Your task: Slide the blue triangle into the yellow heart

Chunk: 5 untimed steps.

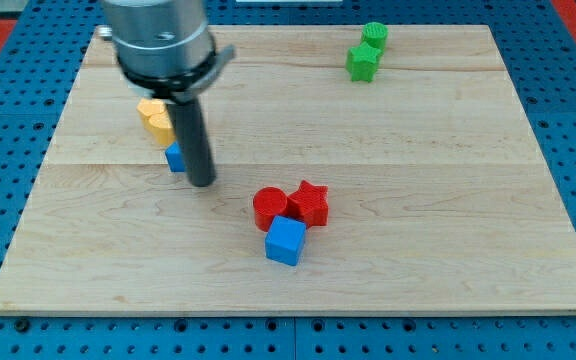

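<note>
The blue triangle (175,158) lies at the view's left, mostly hidden behind the dark rod, so its shape is hard to make out. It touches the lower edge of a yellow block (155,118), whose heart shape I cannot confirm; part of it is hidden by the arm. My tip (201,183) rests on the board just to the right of and slightly below the blue triangle, touching or nearly touching it.
A red cylinder (269,208), a red star (310,203) and a blue cube (286,241) cluster at the view's centre bottom. Two green blocks (364,62) (375,36) sit at the top right. The wooden board (418,180) lies on a blue pegboard.
</note>
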### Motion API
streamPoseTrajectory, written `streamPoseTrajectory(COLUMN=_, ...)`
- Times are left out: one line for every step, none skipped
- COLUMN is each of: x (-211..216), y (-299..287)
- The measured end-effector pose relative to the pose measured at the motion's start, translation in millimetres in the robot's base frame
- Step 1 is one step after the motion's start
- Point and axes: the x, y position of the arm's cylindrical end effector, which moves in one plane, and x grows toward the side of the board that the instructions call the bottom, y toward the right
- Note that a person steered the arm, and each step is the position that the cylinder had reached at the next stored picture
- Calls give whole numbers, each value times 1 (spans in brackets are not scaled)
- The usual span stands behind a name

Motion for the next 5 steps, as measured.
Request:
streamPoseTrajectory(x=-6, y=10)
streamPoseTrajectory(x=-15, y=-23)
streamPoseTrajectory(x=-26, y=-32)
streamPoseTrajectory(x=19, y=-30)
streamPoseTrajectory(x=83, y=-9)
